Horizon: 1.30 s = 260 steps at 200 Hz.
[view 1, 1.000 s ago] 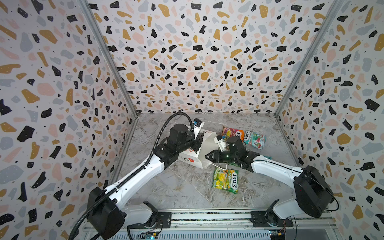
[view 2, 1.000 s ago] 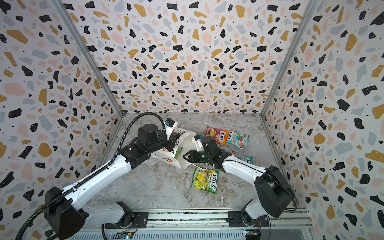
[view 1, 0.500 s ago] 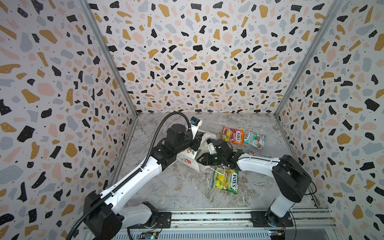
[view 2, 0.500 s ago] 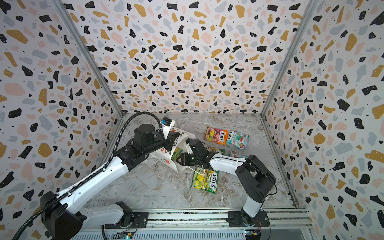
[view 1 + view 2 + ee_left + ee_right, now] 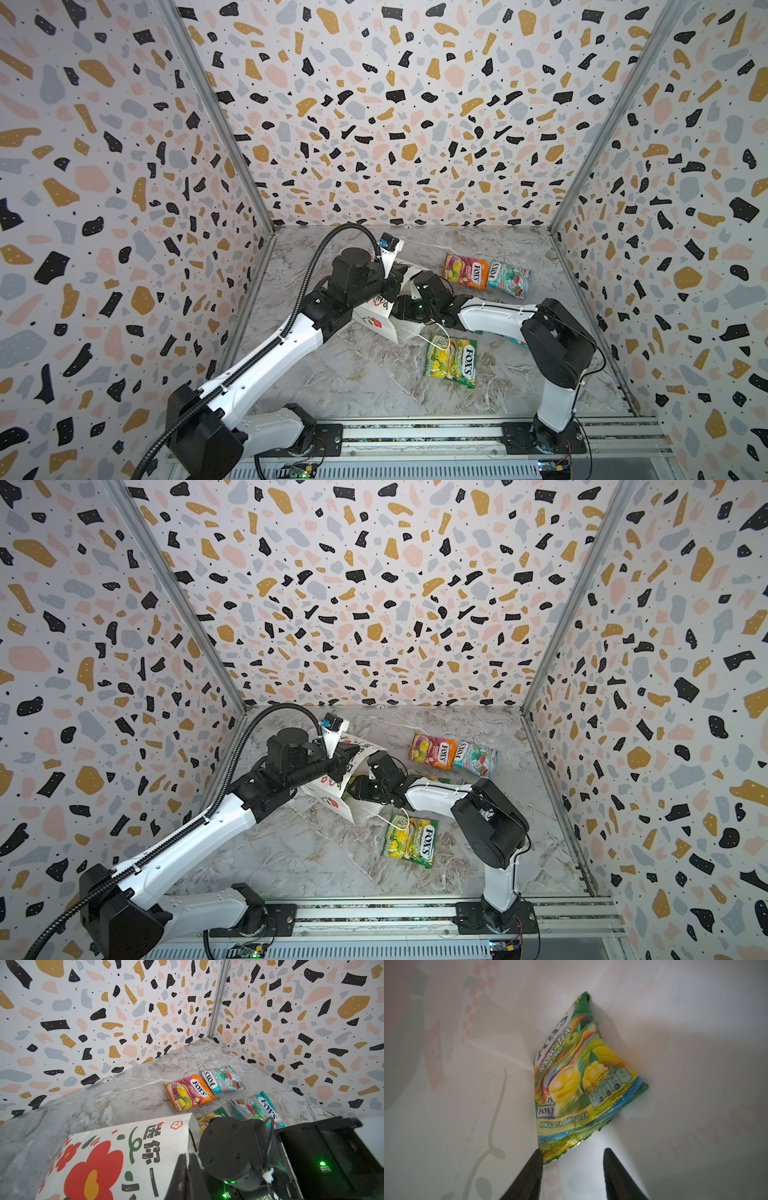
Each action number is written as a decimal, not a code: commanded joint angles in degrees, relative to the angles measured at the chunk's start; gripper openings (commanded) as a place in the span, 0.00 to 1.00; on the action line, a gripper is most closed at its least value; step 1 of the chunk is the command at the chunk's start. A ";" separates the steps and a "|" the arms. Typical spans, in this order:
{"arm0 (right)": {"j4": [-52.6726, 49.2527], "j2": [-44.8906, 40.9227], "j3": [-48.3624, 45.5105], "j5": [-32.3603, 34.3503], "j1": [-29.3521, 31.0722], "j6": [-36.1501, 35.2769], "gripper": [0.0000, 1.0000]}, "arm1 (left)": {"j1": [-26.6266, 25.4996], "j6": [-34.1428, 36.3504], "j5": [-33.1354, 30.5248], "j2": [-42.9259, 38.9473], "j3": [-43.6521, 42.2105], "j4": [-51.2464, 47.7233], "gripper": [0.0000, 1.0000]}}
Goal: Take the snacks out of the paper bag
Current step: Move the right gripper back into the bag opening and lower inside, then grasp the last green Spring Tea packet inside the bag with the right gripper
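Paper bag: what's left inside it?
Inside the paper bag, one green-yellow FOX'S Spring Tea packet lies ahead of the open right claw. Anything beneath that packet is hidden.

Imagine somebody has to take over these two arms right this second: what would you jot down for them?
Left gripper: shut on the paper bag's rim.
Right gripper: open, inside the bag, jaws at the lower edge of the inner green-yellow packet, not yet closed.
Done: five lie on the table: orange-pink packet, far teal packet, near teal packet, front green-yellow packet, half-hidden green-yellow packet beside the right arm.
Left: grip the inner one, pull it out, set it down.
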 commanded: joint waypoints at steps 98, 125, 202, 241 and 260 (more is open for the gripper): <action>-6.76 7.62 10.97 4.63 0.87 3.10 0.51 | -0.14 -1.14 2.47 1.29 4.32 3.21 0.00; -4.81 9.69 12.26 3.23 0.73 4.80 0.52 | -0.13 -1.26 3.82 1.57 5.13 3.37 0.00; 7.86 7.62 8.10 0.82 0.63 7.40 0.00 | -0.13 2.15 -2.92 0.83 4.08 2.24 0.00; 8.27 4.30 5.81 0.69 0.54 4.78 0.00 | -0.13 5.22 -12.71 0.14 1.05 3.39 0.00; 8.27 2.80 5.14 0.44 0.54 3.27 0.00 | -0.16 6.11 -15.94 0.16 -0.49 4.36 0.00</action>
